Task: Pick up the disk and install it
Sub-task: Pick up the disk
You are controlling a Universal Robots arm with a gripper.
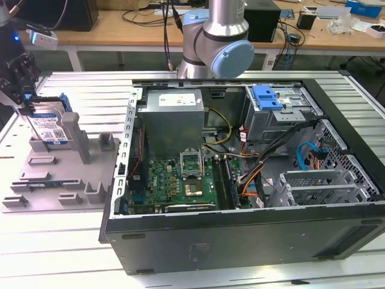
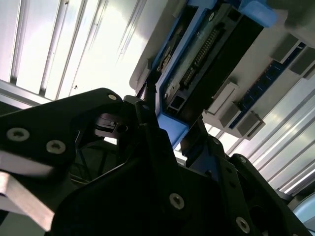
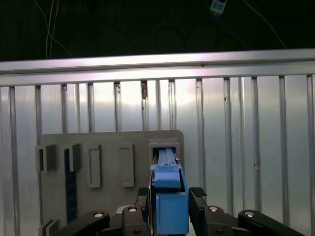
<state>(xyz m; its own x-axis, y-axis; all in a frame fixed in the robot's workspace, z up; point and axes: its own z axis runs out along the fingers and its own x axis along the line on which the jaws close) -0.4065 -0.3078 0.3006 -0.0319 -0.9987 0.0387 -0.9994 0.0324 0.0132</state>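
Observation:
The disk (image 1: 48,123) is a silver-grey drive with a white-and-blue label in a blue carrier. It stands on edge in a slot of the grey fixture (image 1: 60,174) at the exterior view's left. My gripper (image 1: 27,105) comes down on its top edge. In the first wrist view the gripper (image 3: 170,194) has a black finger (image 3: 197,196) pressed to each side of the blue carrier (image 3: 170,211). The second wrist view shows the gripper (image 2: 172,118) shut on the carrier's edge, with the disk (image 2: 206,54) seated in the fixture.
The open computer case (image 1: 240,241) lies to the exterior view's right of the fixture. It holds a grey power-supply box (image 1: 174,114), a motherboard (image 1: 180,180) and a drive cage with a blue tab (image 1: 267,96). The arm's base (image 1: 216,42) stands behind it. The table is ribbed metal (image 3: 246,147).

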